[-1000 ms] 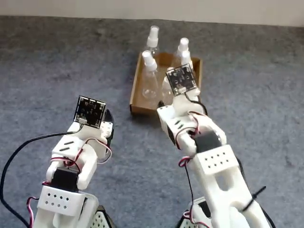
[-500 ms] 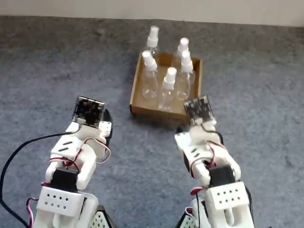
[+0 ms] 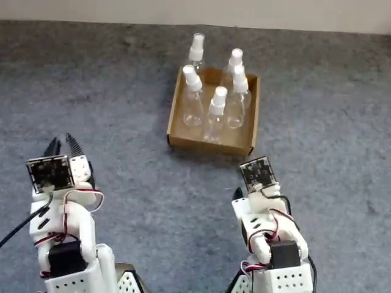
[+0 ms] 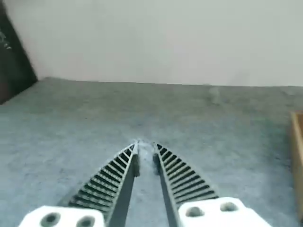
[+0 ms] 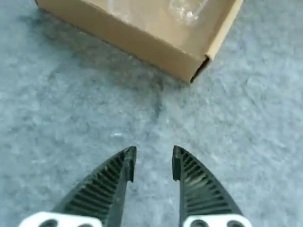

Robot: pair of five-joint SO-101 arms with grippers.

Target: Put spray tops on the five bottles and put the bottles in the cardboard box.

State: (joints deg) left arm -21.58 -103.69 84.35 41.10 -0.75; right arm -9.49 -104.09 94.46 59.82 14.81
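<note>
bottles (image 3: 217, 119), all five wearing spray tops (image 3: 219, 93), stand upright at the cardboard box (image 3: 211, 145); whether the rear two sit inside i cannot tell. my left claw (image 4: 145, 149) is barely parted, my right claw (image 5: 152, 156) spread wider, both empty, since nothing seems left to carry.

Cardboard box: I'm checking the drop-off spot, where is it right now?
High view: the cardboard box sits far-centre on the grey carpet, bottles standing in it, ahead of the right gripper.

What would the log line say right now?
bottles: spray tops on, at box | left tool: open, empty | right tool: open, empty
</note>
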